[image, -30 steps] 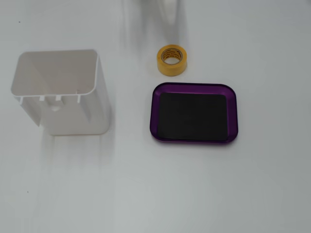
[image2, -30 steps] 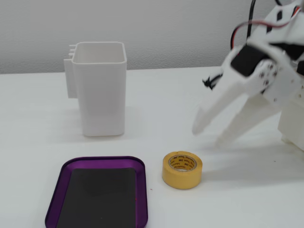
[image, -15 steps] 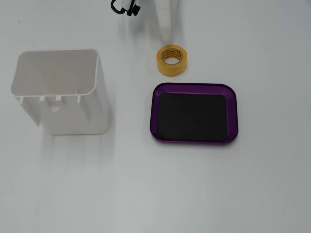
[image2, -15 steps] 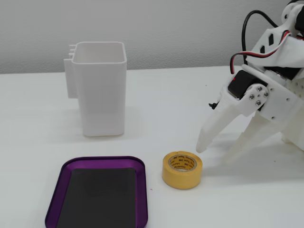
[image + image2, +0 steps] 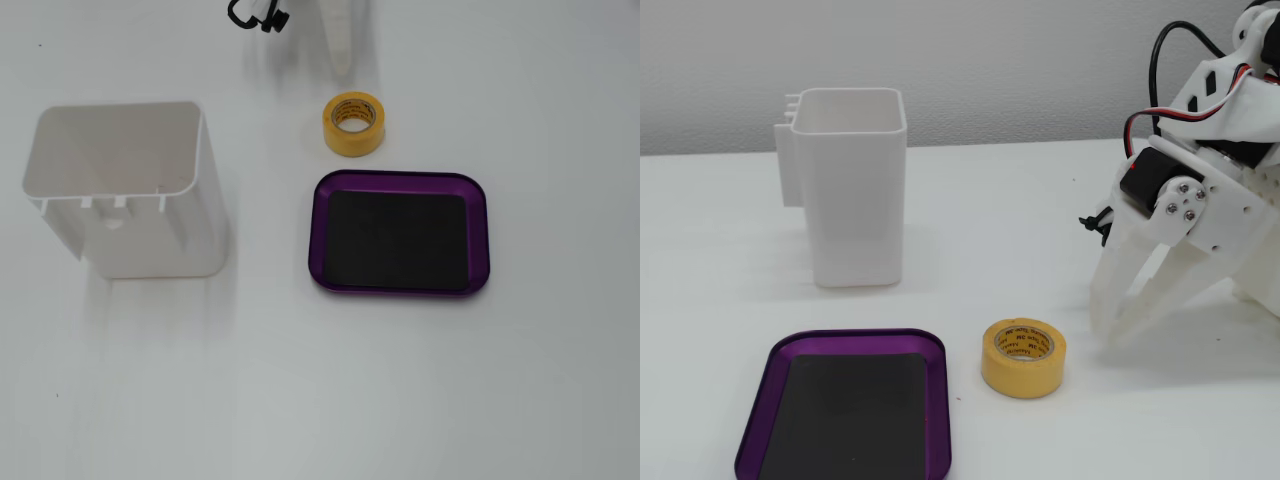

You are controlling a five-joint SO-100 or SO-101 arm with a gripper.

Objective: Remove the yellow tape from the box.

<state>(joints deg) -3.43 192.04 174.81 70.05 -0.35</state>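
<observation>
The yellow tape [image 5: 354,124] lies flat on the white table, hole up, just outside the far edge of the box [image 5: 318,232]. The box is a shallow purple tray with a black bottom, and nothing is in it. In the other fixed view the tape [image 5: 1024,357] sits to the right of the box [image 5: 860,336], with a small gap between them. My gripper [image 5: 1107,335] points down at the table a short way right of the tape. Its fingertips meet and hold nothing. In the top-down fixed view only its white tip [image 5: 343,62] shows, beyond the tape.
A tall white plastic container [image 5: 120,190] stands left of the tray; it also shows behind the tray [image 5: 850,190]. The arm's body and cables [image 5: 1210,150] fill the right side of that view.
</observation>
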